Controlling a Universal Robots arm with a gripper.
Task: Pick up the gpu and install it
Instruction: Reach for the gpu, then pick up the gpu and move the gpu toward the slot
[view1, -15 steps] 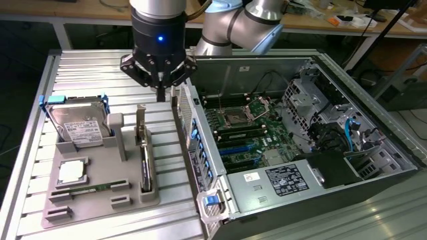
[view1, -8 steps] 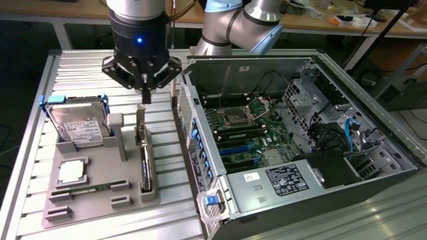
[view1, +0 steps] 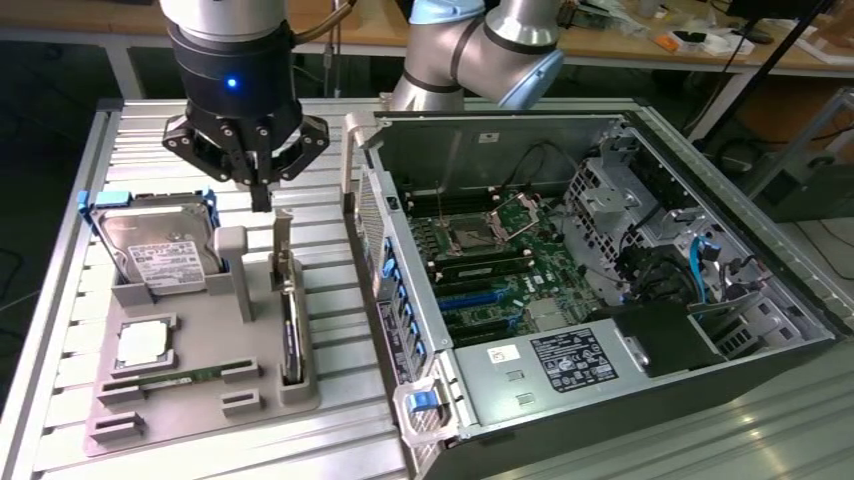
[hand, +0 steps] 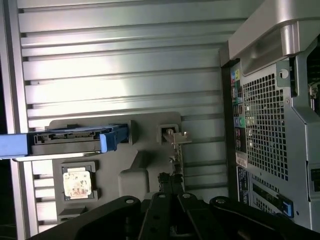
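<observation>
The gpu is a thin dark card standing on edge in a slot of the grey holder tray, its silver bracket pointing up at the far end. My gripper hangs just above that bracket end, slightly toward the exterior view's left, shut, with nothing between its fingers. In the wrist view the gpu appears edge-on directly ahead of my shut gripper.
A silver hard drive with blue rails leans in the tray beside the gpu; it also shows in the wrist view. A processor and a green memory stick lie nearer the front. The open computer case stands at the exterior view's right.
</observation>
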